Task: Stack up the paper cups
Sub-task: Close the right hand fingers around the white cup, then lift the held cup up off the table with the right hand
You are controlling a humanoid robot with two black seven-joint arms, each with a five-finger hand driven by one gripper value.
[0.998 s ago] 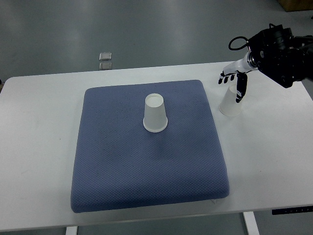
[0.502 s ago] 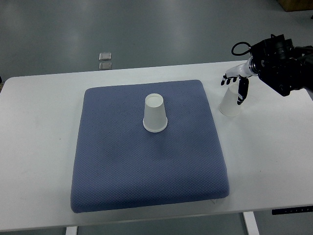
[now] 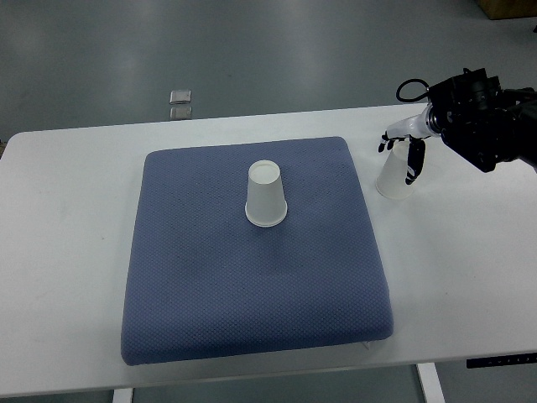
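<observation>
Second paper cup point(image 3: 394, 178) upside down on the worktop point(image 3: 470, 269), right of the blue pad point(image 3: 252, 277). Right robot hand point(image 3: 404, 144) now lowered slightly, fingers closing around it. First cup point(image 3: 267, 195) waits on the pad; grasp not yet made.
</observation>
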